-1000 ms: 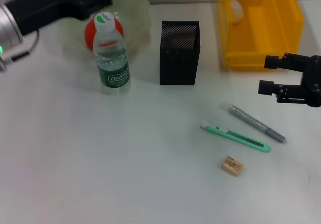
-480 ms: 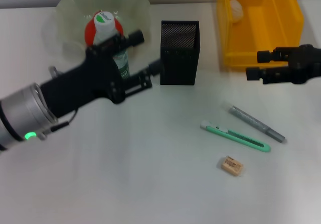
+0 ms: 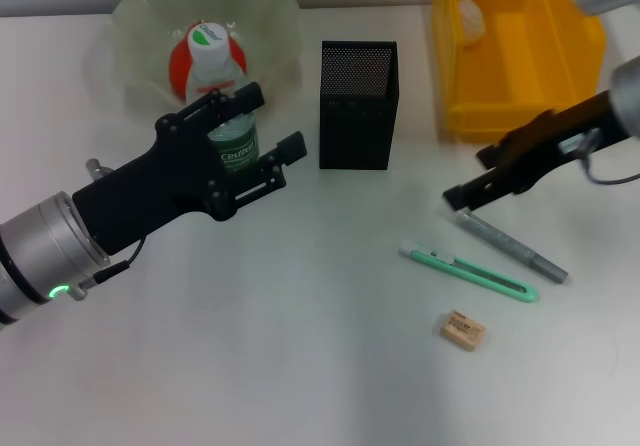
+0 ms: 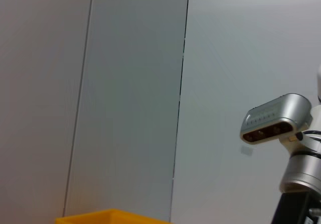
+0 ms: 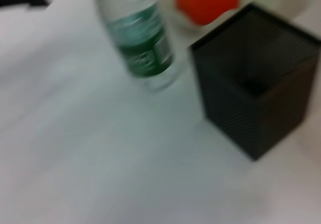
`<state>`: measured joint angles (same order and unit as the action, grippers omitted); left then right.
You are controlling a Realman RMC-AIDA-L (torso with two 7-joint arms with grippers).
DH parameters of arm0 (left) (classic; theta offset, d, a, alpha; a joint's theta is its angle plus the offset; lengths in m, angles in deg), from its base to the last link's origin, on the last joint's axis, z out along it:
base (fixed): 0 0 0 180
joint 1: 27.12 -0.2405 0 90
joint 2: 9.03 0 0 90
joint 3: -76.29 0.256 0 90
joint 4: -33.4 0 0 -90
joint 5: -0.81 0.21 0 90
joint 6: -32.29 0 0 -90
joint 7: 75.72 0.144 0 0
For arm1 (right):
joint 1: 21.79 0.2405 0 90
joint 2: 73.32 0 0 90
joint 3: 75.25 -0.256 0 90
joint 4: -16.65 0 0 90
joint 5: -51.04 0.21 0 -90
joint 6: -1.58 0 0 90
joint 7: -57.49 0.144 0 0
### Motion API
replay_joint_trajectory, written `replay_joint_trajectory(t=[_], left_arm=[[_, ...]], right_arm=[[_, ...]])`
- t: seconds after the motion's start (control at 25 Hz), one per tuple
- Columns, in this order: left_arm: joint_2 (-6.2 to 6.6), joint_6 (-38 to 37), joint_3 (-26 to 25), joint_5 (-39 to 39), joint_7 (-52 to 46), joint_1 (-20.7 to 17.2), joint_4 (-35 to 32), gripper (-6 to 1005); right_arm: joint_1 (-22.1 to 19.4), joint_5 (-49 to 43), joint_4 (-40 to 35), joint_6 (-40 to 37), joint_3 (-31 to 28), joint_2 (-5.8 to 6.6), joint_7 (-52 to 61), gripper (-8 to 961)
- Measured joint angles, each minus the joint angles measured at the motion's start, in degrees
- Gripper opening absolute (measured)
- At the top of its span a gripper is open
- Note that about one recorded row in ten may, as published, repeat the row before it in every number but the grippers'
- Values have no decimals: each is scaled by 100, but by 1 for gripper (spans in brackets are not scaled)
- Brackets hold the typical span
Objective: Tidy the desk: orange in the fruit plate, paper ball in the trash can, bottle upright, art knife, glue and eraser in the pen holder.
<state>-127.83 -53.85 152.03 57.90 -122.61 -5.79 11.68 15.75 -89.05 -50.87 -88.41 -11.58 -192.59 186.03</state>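
The water bottle (image 3: 212,48) stands upright in front of the clear fruit plate (image 3: 270,11), which holds the orange (image 3: 180,64). My left gripper (image 3: 270,124) is open and empty, in front of the bottle and hiding its lower half. My right gripper (image 3: 471,176) is open and empty, just above the far end of the grey glue stick (image 3: 512,248). The green art knife (image 3: 470,272) and the tan eraser (image 3: 462,329) lie on the desk nearby. The black mesh pen holder (image 3: 358,106) stands mid-desk. The right wrist view shows the bottle (image 5: 140,38), orange (image 5: 205,0) and pen holder (image 5: 256,88).
A yellow bin (image 3: 520,86) at the back right holds the white paper ball (image 3: 470,18). The left wrist view shows only a wall, the bin's rim (image 4: 110,216) and my right arm with its camera.
My left arm has swung from the back left to in front of the bottle. My right gripper has moved left and down from beside the bin to the glue stick's end.
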Motion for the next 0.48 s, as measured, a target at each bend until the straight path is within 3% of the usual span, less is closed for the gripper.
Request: replay_joint_trajectory(t=[0.2, 0.48], left_arm=[[1, 71, -39, -7, 5, -16, 25, 756], [-2, 135, -45, -10, 7, -15, 68, 755]], right_arm=[[46, 3, 32, 127, 803, 1, -55, 823], [51, -54, 144, 206, 1222, 1, -315, 823]])
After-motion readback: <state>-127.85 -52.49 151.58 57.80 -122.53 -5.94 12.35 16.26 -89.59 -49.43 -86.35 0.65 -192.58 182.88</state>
